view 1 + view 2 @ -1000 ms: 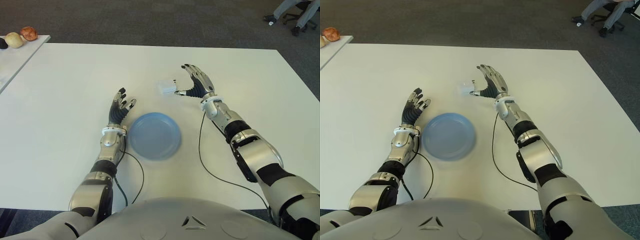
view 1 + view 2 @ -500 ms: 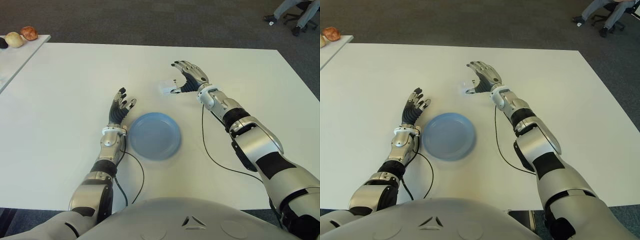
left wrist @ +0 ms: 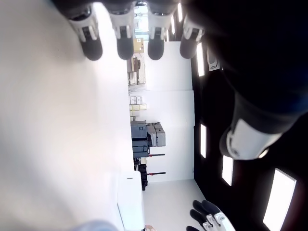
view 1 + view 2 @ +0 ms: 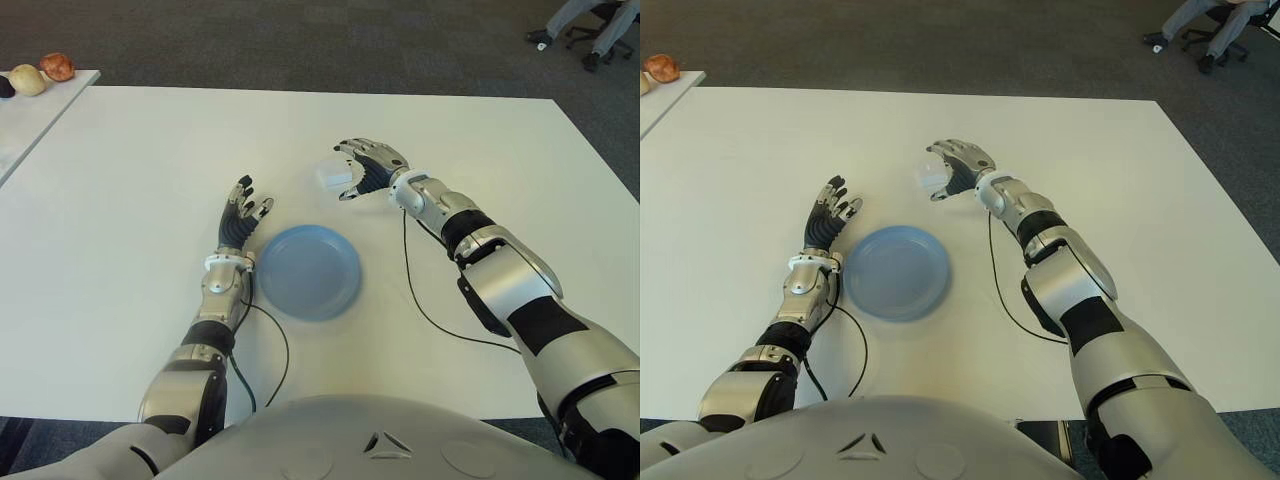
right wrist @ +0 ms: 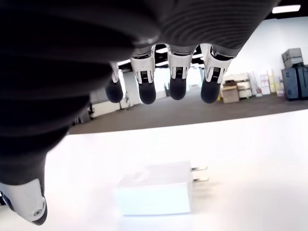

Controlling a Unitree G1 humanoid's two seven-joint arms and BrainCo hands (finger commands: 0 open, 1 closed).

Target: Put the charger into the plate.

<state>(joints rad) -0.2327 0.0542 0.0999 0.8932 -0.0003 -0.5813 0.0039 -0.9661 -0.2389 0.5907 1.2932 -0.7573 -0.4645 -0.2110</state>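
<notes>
Arching over the charger [image 4: 333, 175], the right hand [image 4: 368, 165] is palm-down above it with its fingers [image 5: 176, 83] curled downward and holding nothing. In the right wrist view the four fingertips hang in a row above and beyond the small white block, and the thumb tip shows on the near side, so the charger lies between fingers and thumb but apart from both. It rests flat on the white desk [image 4: 150, 150], its two metal prongs [image 5: 198, 173] pointing sideways along the surface.

Below the right hand's fingers, nearer the robot's body, sits the blue plate [image 4: 308, 271], with nothing on it; the charger is outside it, well beyond its far rim.

Just beside the plate's left rim is the left hand [image 4: 240, 222], its fingers [image 3: 124, 36] straight and loosely spread, gripping nothing. They point away from the robot, and the hand shows close to the desk, though whether it touches cannot be told.

A thin black cable [image 4: 420, 305] trails across the desk from the right wrist, and another curls back from the left forearm. Far off past the left hand's fingers, a second white surface carries a few round fruit-like items [image 4: 45, 72].
</notes>
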